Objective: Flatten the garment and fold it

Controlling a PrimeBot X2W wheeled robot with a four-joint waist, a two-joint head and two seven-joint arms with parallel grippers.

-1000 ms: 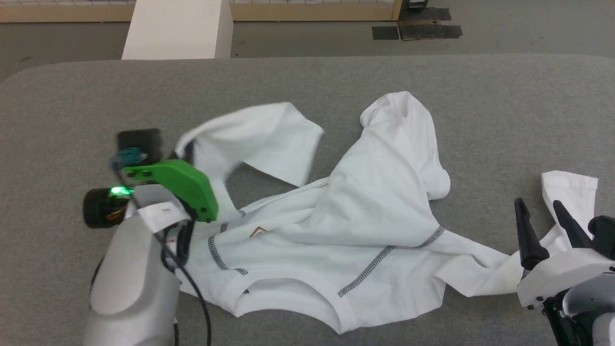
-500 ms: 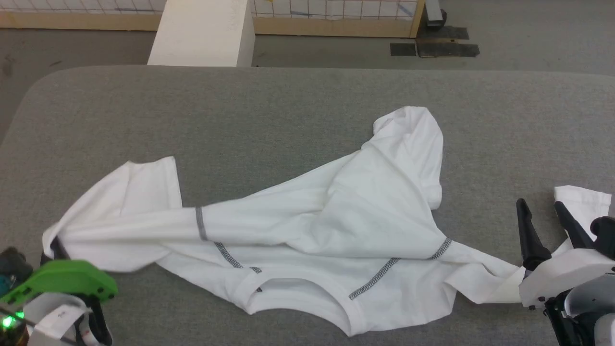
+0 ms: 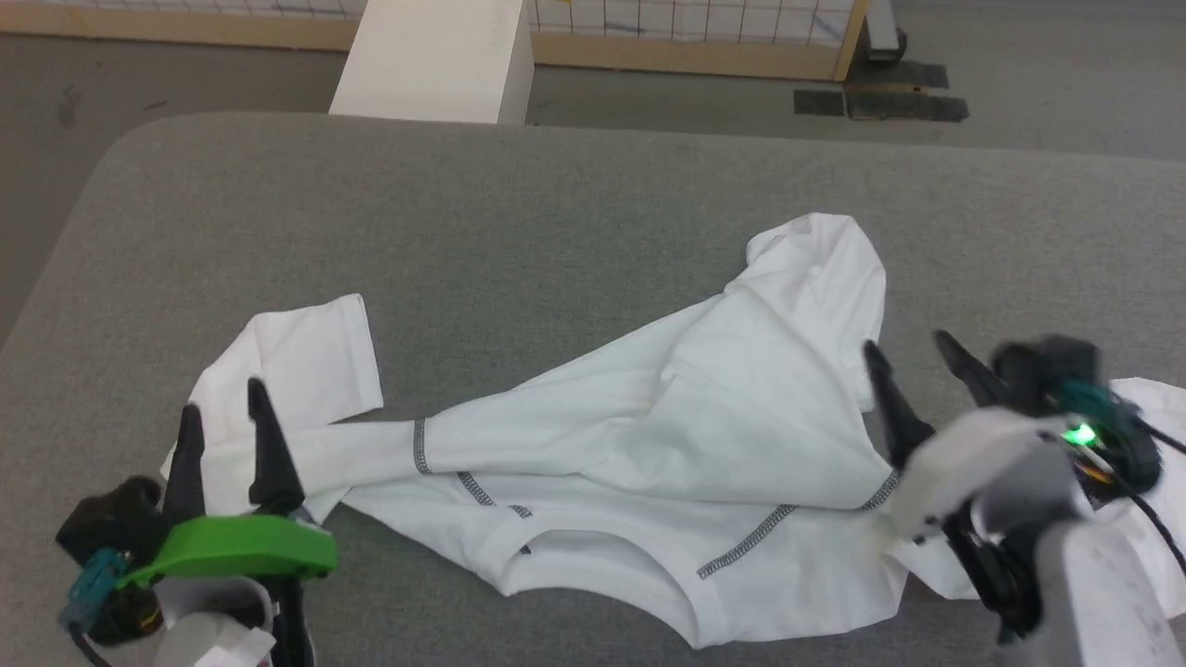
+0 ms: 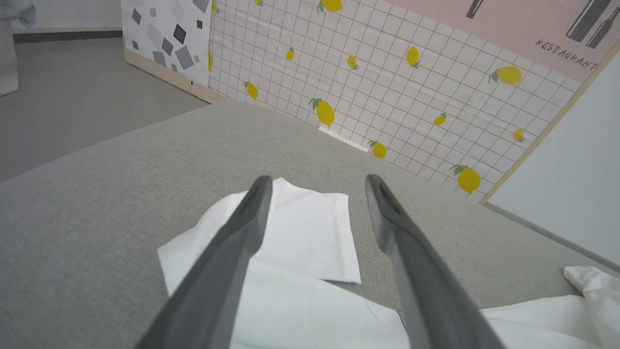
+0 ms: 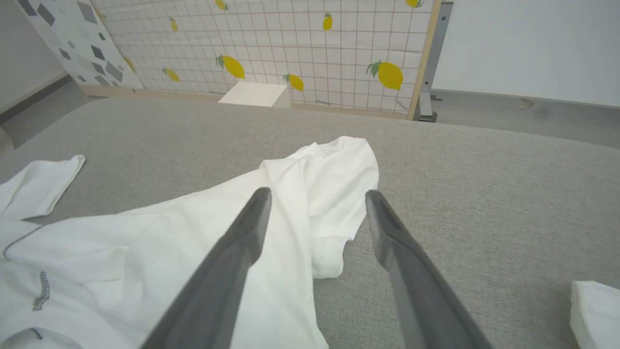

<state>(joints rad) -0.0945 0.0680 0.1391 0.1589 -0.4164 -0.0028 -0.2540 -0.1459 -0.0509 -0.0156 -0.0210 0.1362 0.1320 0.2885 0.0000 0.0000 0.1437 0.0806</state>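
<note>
- Your garment [image 3: 704,435] is thin white fabric. It lies crumpled on the grey table [image 3: 556,232], stretched along the near edge from the near left corner towards the right edge.
- The table top has a felt-like, finely woven surface, and its far left corner is rounded.
- One sleeve [image 3: 315,435] runs flat towards the left edge and doubles back on itself. Its square-cut cuff [image 3: 315,352] lies smooth on the table.
- The body of the garment is bunched into a broad triangular fold in the middle, with a rounded lump of cloth peaking towards the far edge.
- Dark grey zigzag seams [image 3: 750,542] run slantwise on either side of the curved neckline [image 3: 602,574], which faces the near edge.
- Another end of white cloth [image 3: 1158,408] lies by the right edge, partly hidden behind your right arm.
- Your left claw [image 3: 222,396] stands over the left sleeve near the near left corner. Its two long dark fingers are spread apart with nothing between them, and the wrist view shows the left claw [image 4: 318,178] framing the cuff.
- Its tips do not touch the fabric.
- Your right claw [image 3: 906,341] is also spread wide and grips nothing, over the right side of the bunched body. In its wrist view the right claw [image 5: 317,191] points at the rounded lump.
- Beyond the far edge stands a rigid, matt white box [image 3: 435,60] on the floor, in front of a grid-patterned panel [image 4: 387,72] printed with lemons.
</note>
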